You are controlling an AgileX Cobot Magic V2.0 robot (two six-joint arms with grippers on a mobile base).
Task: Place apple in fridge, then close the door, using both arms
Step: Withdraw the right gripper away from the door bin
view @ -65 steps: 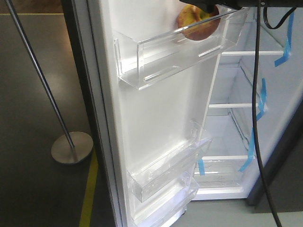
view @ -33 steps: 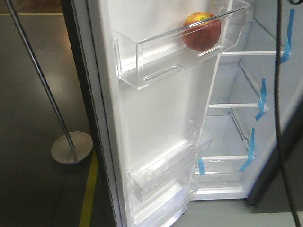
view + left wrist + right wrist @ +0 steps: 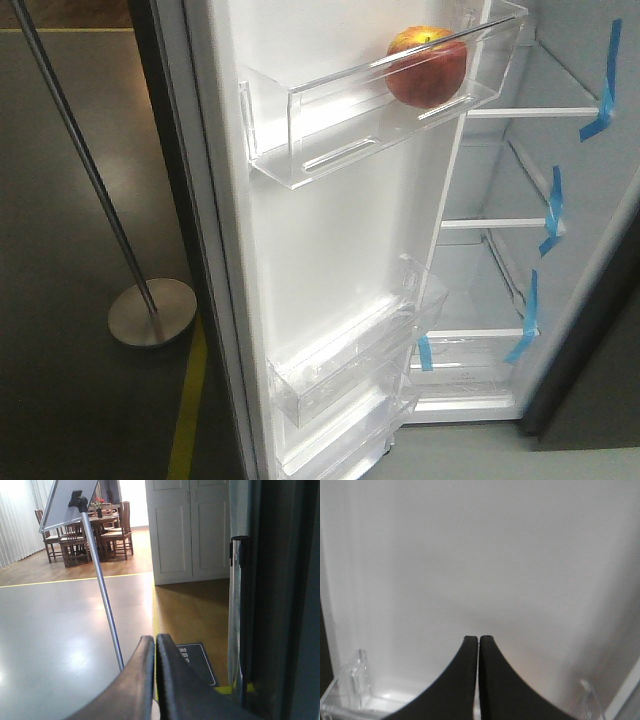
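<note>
okay, apple (image 3: pixel 427 67) sits in top bin (image 3: pixel 300 125) of the door (image 3: pixel 330 250); left hand (image 3: pixel 155 640) and right hand (image 3: pixel 478 639) both pinched together, empty. push its outer face smoothly so apple won't roll.

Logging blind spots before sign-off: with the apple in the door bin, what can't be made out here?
- Front view: neither arm shows; the lowest bin on the door is cut by the bottom edge.
- Right wrist view: the right gripper faces a blurred white panel; the apple is out of frame.
- Left wrist view: the left gripper faces a pole; no apple.
</note>
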